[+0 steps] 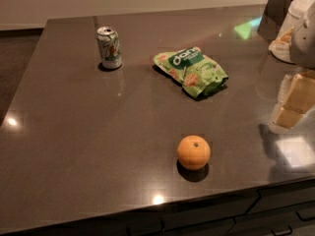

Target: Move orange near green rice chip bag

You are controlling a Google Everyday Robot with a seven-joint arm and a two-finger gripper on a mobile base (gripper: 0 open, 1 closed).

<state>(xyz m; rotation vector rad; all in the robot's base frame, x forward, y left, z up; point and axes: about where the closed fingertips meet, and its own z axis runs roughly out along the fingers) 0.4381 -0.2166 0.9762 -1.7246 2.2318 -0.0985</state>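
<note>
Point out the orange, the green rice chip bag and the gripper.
orange (194, 152), camera view, middle of its peel.
green rice chip bag (192, 71), camera view, bag's centre.
gripper (301, 31), camera view, white body at right edge.

Kitchen: dark countertop, drawers below; end effector right.

The white arm was at the far right edge of the view, near the top. Only a small part of it showed, and the rest was cut off. The gripper hung at its lower end, a bit nearer the middle. It was white, with a pale yellow bit at the tip.
</note>
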